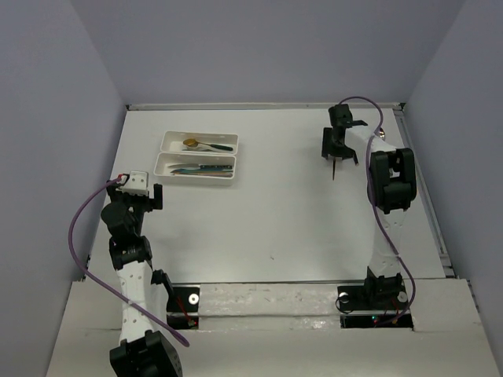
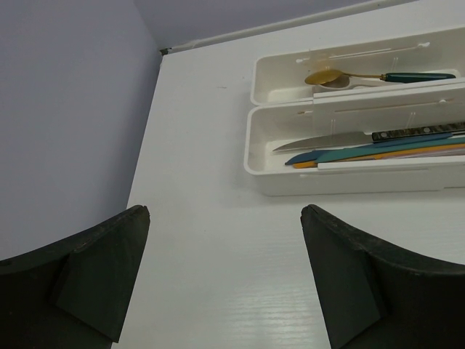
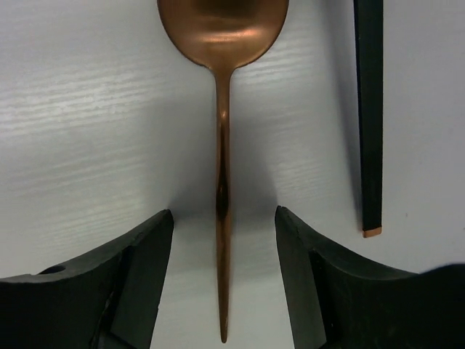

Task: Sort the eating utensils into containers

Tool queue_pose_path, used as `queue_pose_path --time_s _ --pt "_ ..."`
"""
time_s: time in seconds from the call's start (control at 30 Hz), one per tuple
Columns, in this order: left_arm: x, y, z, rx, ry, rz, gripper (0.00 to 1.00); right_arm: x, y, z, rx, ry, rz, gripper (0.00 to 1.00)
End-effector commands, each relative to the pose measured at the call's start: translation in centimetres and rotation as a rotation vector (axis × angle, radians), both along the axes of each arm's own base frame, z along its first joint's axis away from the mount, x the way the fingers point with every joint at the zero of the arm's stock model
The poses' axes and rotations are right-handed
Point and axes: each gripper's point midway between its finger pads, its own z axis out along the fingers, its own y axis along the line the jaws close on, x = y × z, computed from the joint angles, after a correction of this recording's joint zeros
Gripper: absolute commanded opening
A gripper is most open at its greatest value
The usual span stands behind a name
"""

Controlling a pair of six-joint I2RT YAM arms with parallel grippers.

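Two joined white trays [image 1: 162,154] sit at the far left of the table. The far tray [image 2: 276,76] holds a gold spoon with a teal handle [image 2: 363,75]. The near tray [image 2: 259,156] holds several knives [image 2: 378,147] in silver, teal, blue and orange. My left gripper [image 2: 225,218] is open and empty, over bare table in front of the trays, and it also shows in the top view [image 1: 156,194]. My right gripper [image 3: 224,214] is open, low at the far right [image 1: 338,151]. Its fingers straddle the handle of a copper spoon [image 3: 221,138] without touching it. A black-handled utensil [image 3: 369,109] lies just right of the spoon.
Grey walls enclose the table on three sides. The copper spoon's handle pokes out below the right gripper in the top view [image 1: 335,168]. A metal rail [image 1: 424,188] runs along the table's right edge.
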Motion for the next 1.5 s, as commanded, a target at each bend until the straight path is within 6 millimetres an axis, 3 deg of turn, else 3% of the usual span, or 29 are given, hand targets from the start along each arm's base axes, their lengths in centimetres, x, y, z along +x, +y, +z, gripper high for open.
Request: queue_pose_path --time_s 0.0,0.03,0.2,0.3,0.4,0.47,0.53,0.57,0.6,0.67,0.7,0.77,0.8,0.87,0.9,0.93,0.97,1.0,1.03,1.07,1.17,1.47 --pt "0.1 0.1 1.0 0.028 -0.047 0.000 0.99 1.2 0.1 -1.6 0.062 0.011 0.026 0.56" --pt "0.1 0.1 1.0 0.029 -0.049 0.000 0.99 1.6 0.3 -1.5 0.062 0.010 0.065 0.38" --pt "0.1 0.2 0.9 0.028 -0.046 0.001 0.99 1.0 1.2 -2.4 0.093 0.043 0.140 0.00" --pt "0.2 0.2 0.9 0.027 -0.043 0.001 0.99 0.7 1.9 -2.2 0.058 0.049 0.198 0.00" --pt "0.2 0.2 0.9 0.027 -0.043 -0.001 0.99 0.7 4.3 -0.6 0.004 0.027 0.319 0.00" --pt "0.2 0.1 0.8 0.025 -0.040 -0.005 0.99 1.3 6.7 1.6 -0.018 -0.034 0.407 0.00" --pt "0.2 0.1 0.7 0.026 -0.037 -0.005 0.99 2.5 11.9 6.9 -0.044 -0.208 0.526 0.00" --pt "0.3 0.1 0.7 0.025 -0.036 -0.007 0.99 2.3 15.6 9.1 -0.043 -0.283 0.589 0.00" --pt "0.3 0.2 0.7 0.026 -0.037 -0.004 0.99 3.5 18.0 13.7 -0.020 -0.449 0.606 0.00" --pt "0.2 0.2 0.7 0.025 -0.038 0.001 0.99 3.6 22.1 18.2 0.064 -0.617 0.630 0.00" --pt "0.2 0.2 0.8 0.026 -0.041 0.003 0.99 3.4 25.9 21.5 0.129 -0.757 0.677 0.00" --pt "0.1 0.3 0.9 0.029 -0.047 0.010 0.99 3.2 30.4 26.2 0.171 -0.945 0.694 0.00" --pt "0.1 0.4 0.9 0.029 -0.047 0.012 0.99 3.8 32.2 24.7 0.151 -0.944 0.717 0.00" --pt "0.1 0.4 0.9 0.029 -0.048 0.013 0.99 4.2 35.4 24.4 0.078 -0.979 0.803 0.00" --pt "0.1 0.4 0.9 0.029 -0.048 0.013 0.99 4.6 37.1 26.9 0.054 -1.044 0.829 0.00" --pt "0.1 0.4 0.9 0.031 -0.048 0.015 0.99 4.5 40.1 23.0 -0.050 -1.006 0.932 0.00" --pt "0.1 0.4 0.9 0.032 -0.050 0.015 0.99 4.5 41.5 22.2 -0.106 -1.009 0.964 0.00" --pt "0.1 0.4 0.8 0.033 -0.048 0.015 0.99 5.0 41.9 24.2 -0.183 -1.056 0.930 0.00" --pt "0.1 0.4 0.9 0.035 -0.049 0.015 0.99 5.0 42.8 23.1 -0.250 -1.050 0.952 0.00" --pt "0.1 0.4 0.9 0.035 -0.049 0.013 0.99 4.8 44.4 19.5 -0.366 -1.011 1.028 0.00" --pt "0.1 0.4 0.8 0.037 -0.048 0.013 0.99 4.5 45.6 16.7 -0.485 -0.984 1.109 0.00" --pt "0.1 0.4 0.7 0.034 -0.045 0.010 0.99 4.5 46.0 13.5 -0.535 -0.962 1.174 0.00"
